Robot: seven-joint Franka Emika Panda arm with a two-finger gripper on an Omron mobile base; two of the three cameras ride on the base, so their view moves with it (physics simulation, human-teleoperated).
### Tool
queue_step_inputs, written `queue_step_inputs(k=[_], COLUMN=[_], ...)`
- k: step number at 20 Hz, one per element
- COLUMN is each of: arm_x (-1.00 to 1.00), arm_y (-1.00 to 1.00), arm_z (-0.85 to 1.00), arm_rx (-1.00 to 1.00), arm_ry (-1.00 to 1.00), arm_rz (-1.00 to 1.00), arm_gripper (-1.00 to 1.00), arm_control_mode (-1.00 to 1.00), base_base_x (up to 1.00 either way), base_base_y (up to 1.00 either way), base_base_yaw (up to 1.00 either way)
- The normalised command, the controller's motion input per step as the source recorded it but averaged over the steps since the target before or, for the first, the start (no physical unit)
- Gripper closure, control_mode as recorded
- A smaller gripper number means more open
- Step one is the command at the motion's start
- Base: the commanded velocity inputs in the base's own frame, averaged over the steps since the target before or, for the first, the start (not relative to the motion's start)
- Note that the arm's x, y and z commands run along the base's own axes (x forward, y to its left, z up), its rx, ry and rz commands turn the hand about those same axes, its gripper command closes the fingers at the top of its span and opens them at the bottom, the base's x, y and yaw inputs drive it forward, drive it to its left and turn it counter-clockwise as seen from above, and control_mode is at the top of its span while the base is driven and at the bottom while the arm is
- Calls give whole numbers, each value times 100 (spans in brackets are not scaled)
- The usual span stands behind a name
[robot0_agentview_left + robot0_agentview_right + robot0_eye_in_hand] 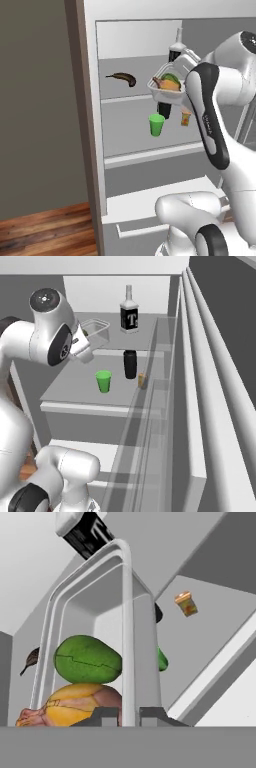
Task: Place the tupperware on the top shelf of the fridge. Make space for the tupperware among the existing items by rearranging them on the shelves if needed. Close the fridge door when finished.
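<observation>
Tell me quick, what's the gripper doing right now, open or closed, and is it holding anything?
Gripper: closed on the tupperware rim, holding it up at the top shelf.

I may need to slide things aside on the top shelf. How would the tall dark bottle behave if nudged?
The dark bottle stands tall and narrow on the top shelf, so a high push would probably tip it. It looks rigid. A low push near its base should slide it.
</observation>
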Motion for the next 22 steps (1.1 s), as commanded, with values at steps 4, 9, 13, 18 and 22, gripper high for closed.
queue_step_inputs(k=[4,9,13,18,22], arm_x=[55,56,52,48,49], arm_y=[0,0,0,0,0], arm_z=[-5,-1,-8,-14,-7], arm_rx=[5,5,1,0,0], arm_ry=[0,3,7,8,6], arm_rz=[-7,-2,0,-1,-4], arm_gripper=[100,100,100,100,100], arm_control_mode=[-100,-100,-100,-100,-100], base_base_x=[0,0,0,0,0], base_base_y=[0,0,0,0,0], base_base_yaw=[0,0,0,0,0])
